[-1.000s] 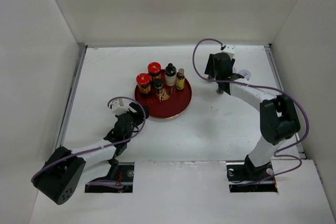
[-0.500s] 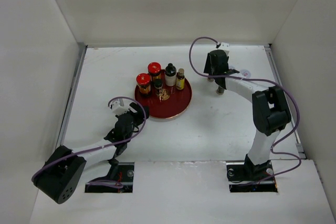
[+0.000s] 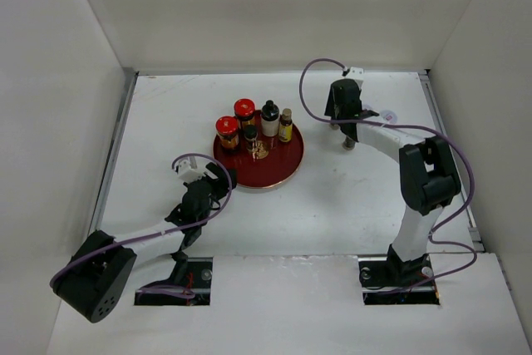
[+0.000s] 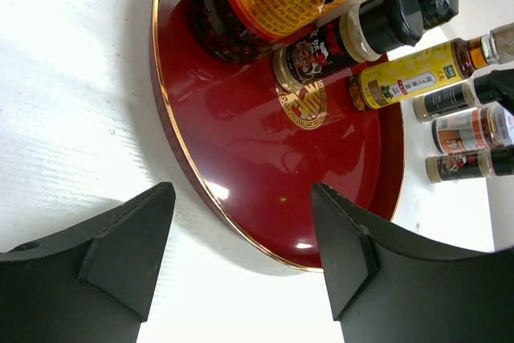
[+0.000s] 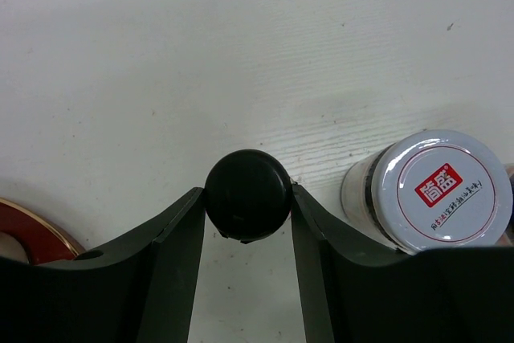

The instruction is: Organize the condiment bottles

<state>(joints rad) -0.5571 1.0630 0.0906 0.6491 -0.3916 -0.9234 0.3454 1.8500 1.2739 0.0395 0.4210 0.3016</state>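
We see the right tool (image 5: 247, 198) clamped on a black-capped bottle (image 5: 246, 190), just beside a white-lidded jar (image 5: 442, 189). The left tool (image 4: 241, 192) gapes wide at the rim of the red tray (image 4: 241, 144).

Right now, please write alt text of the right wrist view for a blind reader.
The right gripper grips a black-capped bottle from both sides, seen from above on the white table. A white-lidded jar with a red logo stands at the right; the rim of the red tray shows bottom left.
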